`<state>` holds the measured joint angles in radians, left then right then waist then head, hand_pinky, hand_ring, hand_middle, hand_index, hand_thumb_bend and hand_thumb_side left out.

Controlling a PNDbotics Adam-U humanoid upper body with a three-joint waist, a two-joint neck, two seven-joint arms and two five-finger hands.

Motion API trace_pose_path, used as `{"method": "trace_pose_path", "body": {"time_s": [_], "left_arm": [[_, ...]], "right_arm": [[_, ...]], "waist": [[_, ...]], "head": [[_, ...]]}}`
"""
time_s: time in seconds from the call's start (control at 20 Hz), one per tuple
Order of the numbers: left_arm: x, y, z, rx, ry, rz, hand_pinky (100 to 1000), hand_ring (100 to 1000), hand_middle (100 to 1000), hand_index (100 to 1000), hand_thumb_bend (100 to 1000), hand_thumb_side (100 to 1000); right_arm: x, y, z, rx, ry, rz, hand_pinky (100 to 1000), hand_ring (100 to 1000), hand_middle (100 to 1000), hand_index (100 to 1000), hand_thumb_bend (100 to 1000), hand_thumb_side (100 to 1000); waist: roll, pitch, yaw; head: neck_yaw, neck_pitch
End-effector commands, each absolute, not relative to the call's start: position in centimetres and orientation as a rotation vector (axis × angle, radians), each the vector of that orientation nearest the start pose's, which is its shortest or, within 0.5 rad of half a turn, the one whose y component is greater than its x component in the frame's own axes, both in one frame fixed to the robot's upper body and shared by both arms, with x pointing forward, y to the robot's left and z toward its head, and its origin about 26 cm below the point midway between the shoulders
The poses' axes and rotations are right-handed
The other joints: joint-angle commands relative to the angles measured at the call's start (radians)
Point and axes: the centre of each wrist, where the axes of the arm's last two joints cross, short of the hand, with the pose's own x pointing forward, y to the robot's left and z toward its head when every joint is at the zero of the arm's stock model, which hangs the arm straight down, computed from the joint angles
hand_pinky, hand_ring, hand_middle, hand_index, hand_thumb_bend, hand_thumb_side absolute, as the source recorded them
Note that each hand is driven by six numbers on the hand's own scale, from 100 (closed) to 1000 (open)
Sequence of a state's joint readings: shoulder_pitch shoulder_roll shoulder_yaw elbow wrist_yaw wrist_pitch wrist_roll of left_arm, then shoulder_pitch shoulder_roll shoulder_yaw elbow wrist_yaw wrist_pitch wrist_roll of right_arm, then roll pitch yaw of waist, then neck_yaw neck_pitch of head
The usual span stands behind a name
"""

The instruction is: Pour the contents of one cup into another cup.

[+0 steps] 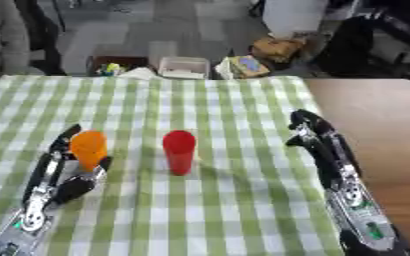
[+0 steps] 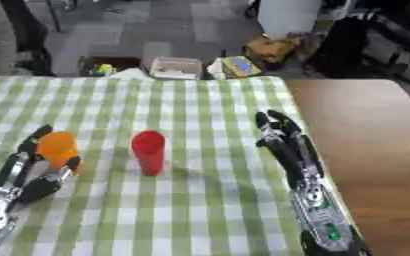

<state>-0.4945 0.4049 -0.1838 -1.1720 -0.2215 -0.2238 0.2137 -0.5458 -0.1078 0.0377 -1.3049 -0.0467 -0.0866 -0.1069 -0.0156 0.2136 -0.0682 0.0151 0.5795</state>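
Checked cloth [image 1: 217, 200] in green and white covers most of the surface, with bare brown wood [image 1: 383, 130] showing along the right side.

At the left, the left hand [image 1: 60, 175] comes up from the lower left corner, a black and silver forearm behind it. Its fingers [image 1: 67, 137] rise on the left side of an orange cup [image 1: 89, 148] and its thumb lies against the cup's lower right side, so the hand is closed around the cup. The cup stands roughly upright, open end up, its lower part hidden between fingers and thumb; whether its base touches the cloth cannot be told.

Just to the right of it, near but apart, a red cup [image 1: 180, 151] stands upright on the cloth by itself. Nothing touches it. What either cup holds cannot be seen.

Further right, well apart from the red cup, the right hand [image 2: 278, 131] lies near the right border of the cloth, its arm coming in from the lower right corner. Its fingers [image 2: 267, 121] point away from the robot, curled with the tips bent inward, holding nothing; the hand is released and idle.

Beyond the far edge of the surface, on the floor, sit a dark box [image 1: 112, 64], a pale tray [image 1: 184, 67] and some brown and yellow packages [image 1: 261, 55].
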Motion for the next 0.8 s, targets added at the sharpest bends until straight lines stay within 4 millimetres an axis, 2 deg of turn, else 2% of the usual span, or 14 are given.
{"method": "trace_pose_path", "body": {"time_s": [0.05,0.8], "left_arm": [[40.08,30.05,7.19,0.539,-1.899,-0.57,729,856,938,1000,437,416],[40.51,30.05,7.57,0.544,-1.908,-0.599,723,846,934,1000,428,413]], "right_arm": [[40.74,-19.97,10.19,0.019,-1.935,0.131,668,491,614,874,375,607],[40.85,-19.74,10.45,0.029,-1.941,0.142,668,492,614,874,372,607]], "waist": [[0.001,-0.013,-0.002],[0.002,0.006,-0.022]], "head": [[0.005,-0.001],[-0.001,-0.015]]}}
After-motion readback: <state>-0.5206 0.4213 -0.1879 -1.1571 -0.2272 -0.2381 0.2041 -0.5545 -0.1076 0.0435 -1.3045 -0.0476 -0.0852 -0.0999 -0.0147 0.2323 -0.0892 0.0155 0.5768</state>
